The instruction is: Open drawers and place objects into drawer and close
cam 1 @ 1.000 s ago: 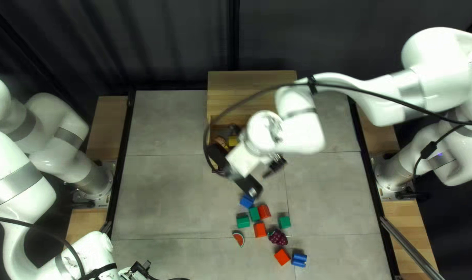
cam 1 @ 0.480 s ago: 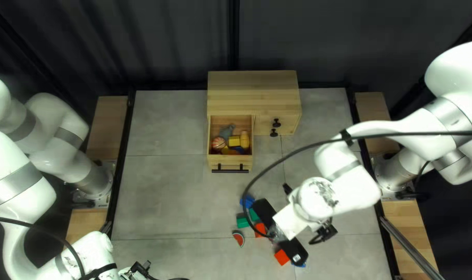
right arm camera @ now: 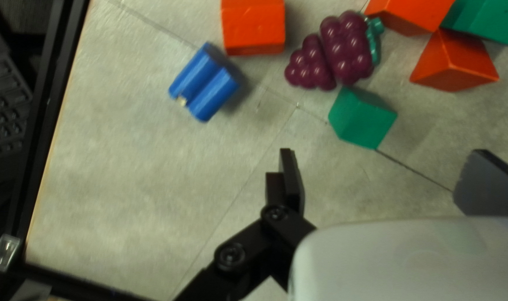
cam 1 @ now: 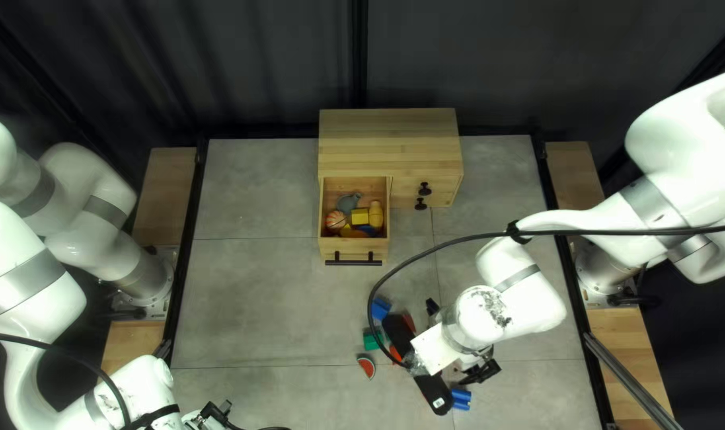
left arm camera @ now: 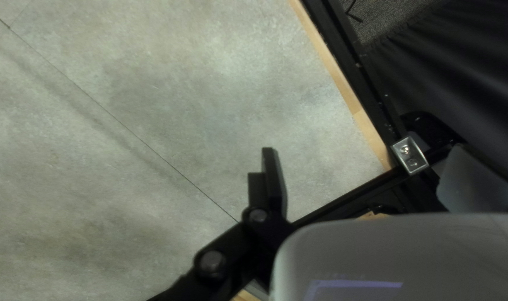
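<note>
In the top left view a wooden cabinet (cam 1: pixel 388 143) has its left drawer (cam 1: pixel 354 254) pulled out, holding a grey toy (cam 1: pixel 348 202), a yellow block (cam 1: pixel 360 216) and other toys. My right gripper (cam 1: pixel 480 371) hangs over the scattered blocks, hiding several; its fingertips are hidden there. The right wrist view shows this gripper (right arm camera: pixel 383 167) open and empty, a green block (right arm camera: pixel 361 119) ahead, then toy grapes (right arm camera: pixel 349 49), a blue block (right arm camera: pixel 204 85) and an orange block (right arm camera: pixel 254 27). My left gripper (cam 1: pixel 217 413) is at the near edge; its wrist view shows the gripper (left arm camera: pixel 365 161) open over bare tabletop.
A watermelon slice (cam 1: pixel 366 366) and a green block (cam 1: pixel 373 341) lie left of my right gripper in the top left view. Small black knobs (cam 1: pixel 424 189) stick out of the cabinet's right front. My right arm's cable loops above the table.
My right gripper has swung from beside the drawer toward the near edge, uncovering the drawer and covering much of the block group, lately shifting slightly left. The left arm looks still.
</note>
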### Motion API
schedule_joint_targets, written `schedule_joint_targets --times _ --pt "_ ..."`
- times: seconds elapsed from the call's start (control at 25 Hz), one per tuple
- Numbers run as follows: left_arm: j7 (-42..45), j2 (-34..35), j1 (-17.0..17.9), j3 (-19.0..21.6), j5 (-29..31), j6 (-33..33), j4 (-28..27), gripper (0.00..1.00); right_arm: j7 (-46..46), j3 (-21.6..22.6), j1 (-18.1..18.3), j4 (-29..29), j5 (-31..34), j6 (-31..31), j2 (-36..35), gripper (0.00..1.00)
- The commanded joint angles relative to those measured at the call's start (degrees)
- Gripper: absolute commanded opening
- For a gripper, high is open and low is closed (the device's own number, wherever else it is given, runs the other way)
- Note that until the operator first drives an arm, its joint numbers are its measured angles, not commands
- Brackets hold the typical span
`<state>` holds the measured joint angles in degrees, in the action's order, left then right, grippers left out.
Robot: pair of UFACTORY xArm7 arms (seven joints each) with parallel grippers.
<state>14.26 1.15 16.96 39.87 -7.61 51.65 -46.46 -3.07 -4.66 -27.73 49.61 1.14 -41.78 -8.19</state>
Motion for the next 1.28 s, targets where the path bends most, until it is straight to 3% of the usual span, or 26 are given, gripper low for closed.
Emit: schedule_joint_targets --times 0.04,0.48,0.52,0.56,0.6,0.68,1.04,1.28 --pt "0.0 0.0 0.0 0.0 0.0 0.0 0.0 1.0 0.2 -0.3 0.1 -1.1 0.7 1.6 -0.5 1.0" --pt "0.0 0.0 0.0 0.0 0.0 0.0 0.0 1.0 -0.8 -0.5 0.9 -2.4 -0.2 6.4 -3.6 1.0" --pt "0.0 0.0 0.0 0.0 0.0 0.0 0.0 1.0 -0.8 -0.5 0.9 -2.3 -0.2 6.5 -3.8 0.89" --pt "0.0 0.0 0.0 0.0 0.0 0.0 0.0 1.0 -0.7 -0.5 0.9 -2.3 -0.2 6.6 -4.0 0.57" --pt "0.0 0.0 0.0 0.0 0.0 0.0 0.0 1.0 -0.7 -0.5 0.9 -2.2 -0.2 6.6 -4.1 0.11" --pt "0.0 0.0 0.0 0.0 0.0 0.0 0.0 1.0 -0.7 -0.5 0.9 -2.1 -0.2 6.7 -4.3 0.04" --pt "0.0 0.0 0.0 0.0 0.0 0.0 0.0 1.0 0.3 -0.3 -0.1 0.4 1.7 1.8 -2.1 0.03" --pt "0.0 0.0 0.0 0.0 0.0 0.0 0.0 1.0 0.1 -0.5 -0.4 3.8 5.2 -8.2 4.1 0.02"
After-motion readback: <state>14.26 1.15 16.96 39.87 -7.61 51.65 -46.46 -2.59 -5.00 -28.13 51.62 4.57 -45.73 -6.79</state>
